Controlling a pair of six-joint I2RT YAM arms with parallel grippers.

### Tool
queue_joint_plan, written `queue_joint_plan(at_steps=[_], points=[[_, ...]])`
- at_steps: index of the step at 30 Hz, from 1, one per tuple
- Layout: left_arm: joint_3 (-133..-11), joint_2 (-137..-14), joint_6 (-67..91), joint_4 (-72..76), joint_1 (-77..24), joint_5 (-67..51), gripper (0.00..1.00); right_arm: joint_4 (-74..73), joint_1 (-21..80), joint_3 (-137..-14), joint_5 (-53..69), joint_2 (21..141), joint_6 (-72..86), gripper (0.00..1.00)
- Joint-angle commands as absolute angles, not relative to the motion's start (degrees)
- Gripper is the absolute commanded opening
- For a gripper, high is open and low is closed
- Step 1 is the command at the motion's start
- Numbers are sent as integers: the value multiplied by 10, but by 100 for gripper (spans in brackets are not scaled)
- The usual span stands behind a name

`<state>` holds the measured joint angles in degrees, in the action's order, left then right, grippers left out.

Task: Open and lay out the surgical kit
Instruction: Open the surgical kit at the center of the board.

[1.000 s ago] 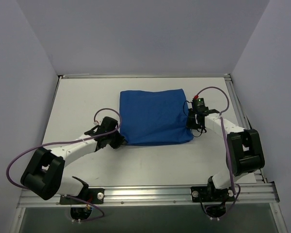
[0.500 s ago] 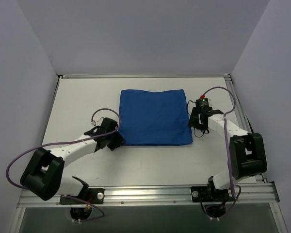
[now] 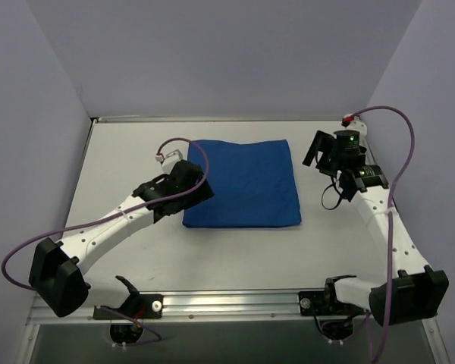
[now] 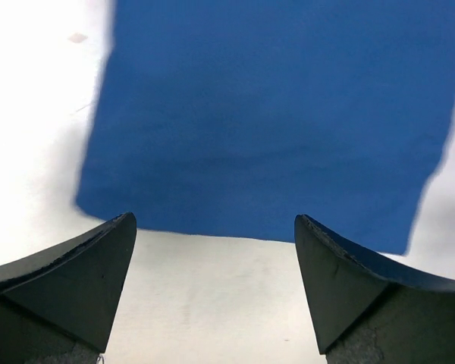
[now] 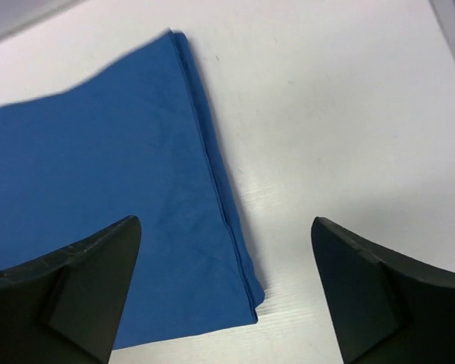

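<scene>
Soft square royal-blue cloth wrap (image 3: 246, 182), folded shut, frame centre, on smooth white table (image 3: 114, 159). Wide apart, empty: left gripper (image 4: 214, 224), right gripper (image 5: 226, 224).

One blue cloth wrap (image 3: 246, 182), two grippers (image 4: 212, 227) (image 5: 226, 227).

A white table (image 3: 129, 152) stood inside a small booth. Three plain walls closed it in: a back wall (image 3: 227, 53), a left wall (image 3: 23, 114) and a right wall (image 3: 432, 83), all pale lavender-grey. A silver metal rail (image 3: 235, 302) ran along the table's near edge, and a thinner metal strip (image 3: 212, 118) edged its far side. Below the near rail lay a dark grey-green surface (image 3: 235, 341). The light was soft and even
</scene>
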<state>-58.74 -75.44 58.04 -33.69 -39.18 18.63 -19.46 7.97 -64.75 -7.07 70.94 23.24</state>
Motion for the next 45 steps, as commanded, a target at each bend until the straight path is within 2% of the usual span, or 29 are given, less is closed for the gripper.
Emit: queue_joint_plan(at_steps=[1, 7, 14, 21, 30, 31, 38, 45], points=[[-702, -808, 507, -376, -470, 269, 94, -237, 84, -697, -71, 653, 222, 93], [-910, -986, 414, -400, -595, 340, 94, -220, 87, -734, -63, 568, 211, 100], [-1136, -1204, 317, -426, -677, 343, 95, -209, 89, -728, -55, 498, 199, 100], [-1308, -1355, 233, -464, -721, 316, 97, -218, 91, -714, -40, 475, 206, 100], [-1321, -1410, 145, -447, -746, 344, 100, -217, 94, -708, -37, 466, 202, 100], [-1324, -1417, 134, -449, -747, 348, 95, -216, 95, -707, -36, 466, 202, 100], [-1324, -1435, 93, -431, -747, 377, 87, -214, 98, -705, -34, 464, 203, 100], [-1338, -1450, 80, -419, -747, 384, 73, -218, 98, -704, -34, 464, 203, 99]])
